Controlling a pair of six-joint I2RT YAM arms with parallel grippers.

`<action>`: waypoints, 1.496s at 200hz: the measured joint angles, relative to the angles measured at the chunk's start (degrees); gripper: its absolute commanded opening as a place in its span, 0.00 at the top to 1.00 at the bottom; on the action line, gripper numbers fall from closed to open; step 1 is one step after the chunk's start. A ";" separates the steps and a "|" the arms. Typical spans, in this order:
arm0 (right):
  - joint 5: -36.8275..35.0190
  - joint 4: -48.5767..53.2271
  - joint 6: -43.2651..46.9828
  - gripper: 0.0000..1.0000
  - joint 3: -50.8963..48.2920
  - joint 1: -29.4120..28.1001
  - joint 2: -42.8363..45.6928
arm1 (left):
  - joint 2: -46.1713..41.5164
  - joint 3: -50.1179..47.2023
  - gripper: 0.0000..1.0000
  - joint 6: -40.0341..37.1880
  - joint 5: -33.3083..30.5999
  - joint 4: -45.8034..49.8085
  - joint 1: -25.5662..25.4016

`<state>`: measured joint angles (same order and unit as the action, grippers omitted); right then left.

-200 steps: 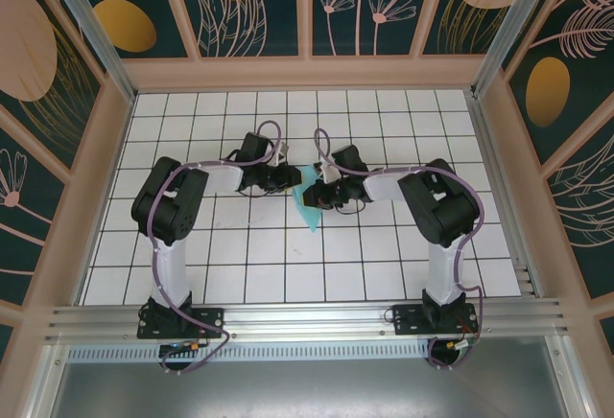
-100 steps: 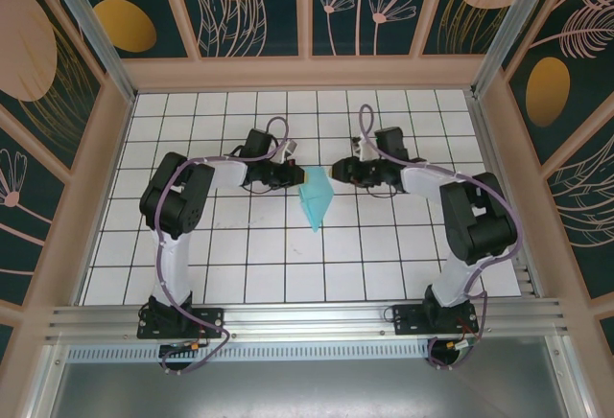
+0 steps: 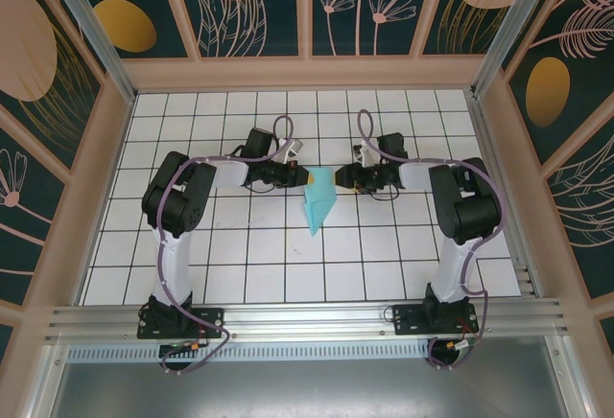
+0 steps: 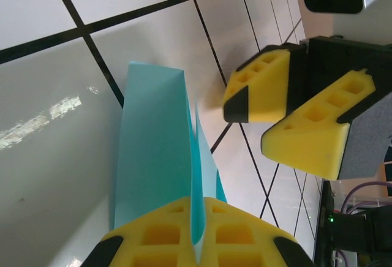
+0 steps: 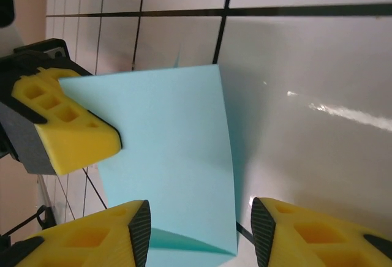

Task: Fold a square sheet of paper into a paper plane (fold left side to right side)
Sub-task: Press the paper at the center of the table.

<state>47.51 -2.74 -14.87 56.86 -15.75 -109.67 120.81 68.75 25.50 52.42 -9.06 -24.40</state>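
Turquoise sheet (image 3: 318, 202): folded narrow and pointed, centre of tiled table (image 3: 240, 255)
Left gripper (image 3: 294, 176): clamped shut on the sheet's left edge
Right gripper (image 3: 347, 176): jaws parted, holding nothing, just beside the sheet
Progress: several folds in, wings judged unfinished

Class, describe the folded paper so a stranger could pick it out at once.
Find the white gridded table inside the patterned enclosure. Near its middle, between the left arm and right arm, is the folded paper. Nothing else is light turquoise, and it tapers to a near-side point.
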 measured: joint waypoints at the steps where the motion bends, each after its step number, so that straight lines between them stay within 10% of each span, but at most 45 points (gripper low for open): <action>1: 0.17 -0.09 0.04 0.49 0.09 0.00 -0.09 | 0.00 0.00 0.98 0.00 0.04 -0.04 0.00; 140: 6.58 -3.63 2.64 0.76 3.65 -0.90 -5.68 | 0.00 -0.94 0.95 -0.48 2.16 -1.88 0.00; 192: 7.85 -5.25 2.47 0.55 1.46 -0.52 -5.51 | 0.02 -0.94 0.95 -1.20 2.19 -1.86 0.00; 299: 9.49 -10.38 0.39 0.50 -4.55 1.88 -2.23 | 0.02 -1.46 0.96 -1.51 2.16 -1.88 0.00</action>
<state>56.99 -13.13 -14.48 52.31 -13.87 -111.90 120.84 67.29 23.99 54.59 -10.94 -24.40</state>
